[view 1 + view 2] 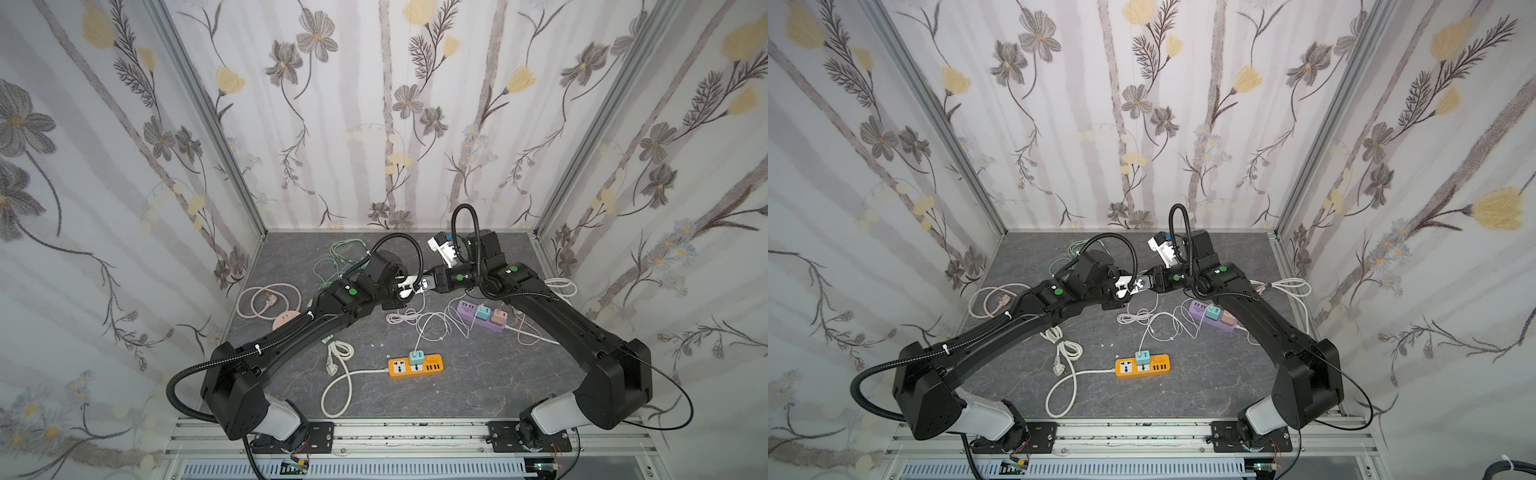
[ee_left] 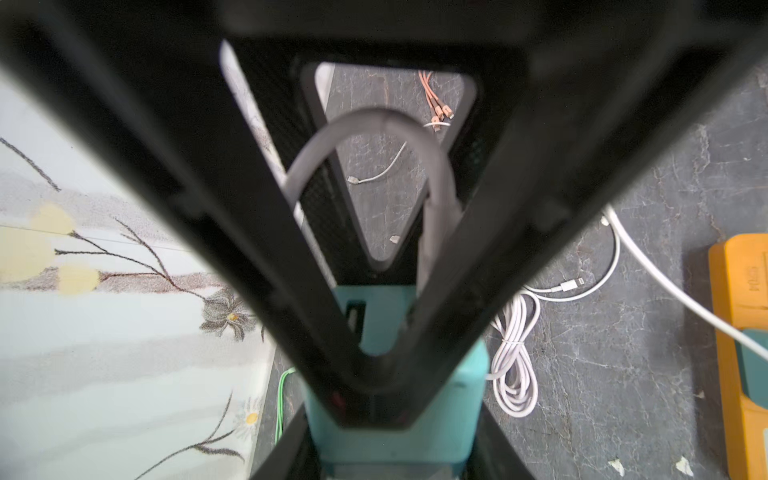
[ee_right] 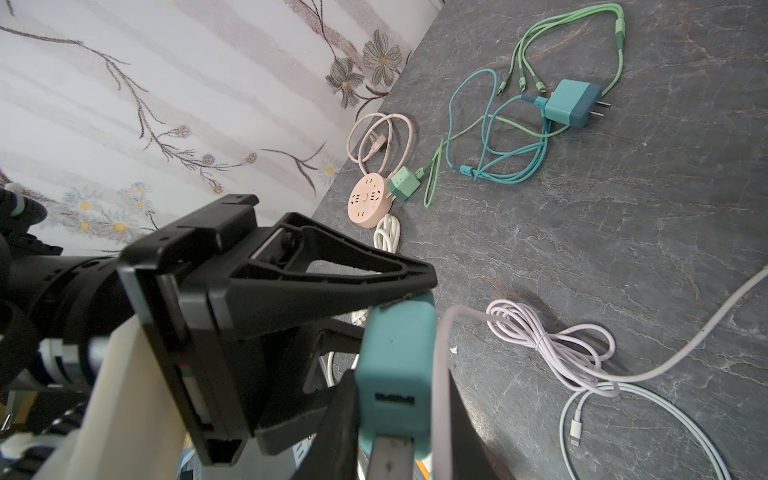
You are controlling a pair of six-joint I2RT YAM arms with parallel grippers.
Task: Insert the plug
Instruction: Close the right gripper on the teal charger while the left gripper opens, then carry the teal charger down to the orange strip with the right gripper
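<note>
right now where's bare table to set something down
Biggest bare table: front right, between the orange power strip and the right arm's base. Also front centre, in front of that strip. Crowded: loose cables beside the purple strip, green cables back left, white cord front left.

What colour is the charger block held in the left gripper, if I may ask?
Teal. The charger block shows best in the right wrist view.
</note>
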